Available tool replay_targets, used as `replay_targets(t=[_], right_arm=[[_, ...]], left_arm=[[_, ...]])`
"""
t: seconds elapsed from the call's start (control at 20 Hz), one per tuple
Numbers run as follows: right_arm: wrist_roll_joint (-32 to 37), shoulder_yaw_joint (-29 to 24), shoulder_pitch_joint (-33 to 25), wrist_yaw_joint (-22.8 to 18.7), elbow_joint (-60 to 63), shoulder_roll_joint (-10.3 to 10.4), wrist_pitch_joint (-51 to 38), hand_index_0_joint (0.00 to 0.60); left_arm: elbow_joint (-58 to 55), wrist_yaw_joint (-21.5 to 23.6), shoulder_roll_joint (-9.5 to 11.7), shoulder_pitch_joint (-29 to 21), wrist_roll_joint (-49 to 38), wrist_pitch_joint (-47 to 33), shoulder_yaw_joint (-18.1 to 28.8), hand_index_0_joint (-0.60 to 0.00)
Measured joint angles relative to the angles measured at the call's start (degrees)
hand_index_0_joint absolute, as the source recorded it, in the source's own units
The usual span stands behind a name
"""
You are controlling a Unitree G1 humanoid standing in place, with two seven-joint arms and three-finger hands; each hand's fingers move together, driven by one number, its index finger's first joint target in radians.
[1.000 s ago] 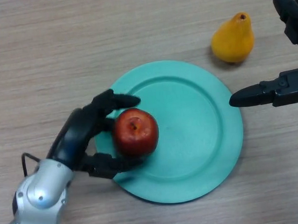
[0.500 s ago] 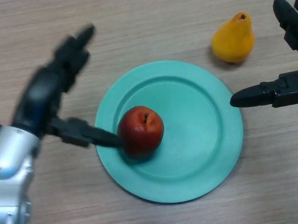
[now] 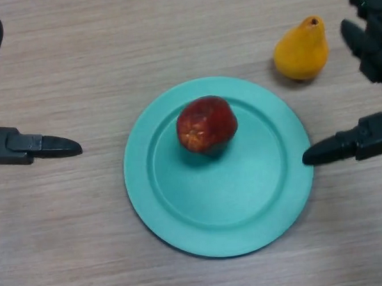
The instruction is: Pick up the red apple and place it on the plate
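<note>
Red apple point(image 3: 206, 124) lying near the plate point(image 3: 182, 227) centre, placed; left hand point(image 3: 24, 145) and right hand point(image 3: 357, 144) idling straight-fingered, empty, at table edges.

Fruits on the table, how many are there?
2. The red apple lies on the green plate; the yellow pear sits on the table beyond the plate's right side. None looks hidden.

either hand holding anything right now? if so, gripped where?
Nothing held. Left robot hand and right robot hand are open, clear of the red apple on the plate.
</note>
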Motion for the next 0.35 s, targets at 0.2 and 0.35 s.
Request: replay_targets(t=[0.2, 0.35], right_arm=[[0.0, -0.5, 1.3, 0.9, 0.0, 0.1, -1.0, 0.000], [-2.2, -0.5, 2.1, 0.9, -0.1, 0.2, -1.6, 0.000]], left_arm=[[-4.3, -4.0, -0.9, 2.6, -0.1, 0.9, 0.0, 0.000], [-7.1, -4.0, -1.6, 3.0, 0.1, 3.5, -0.4, 0.000]])
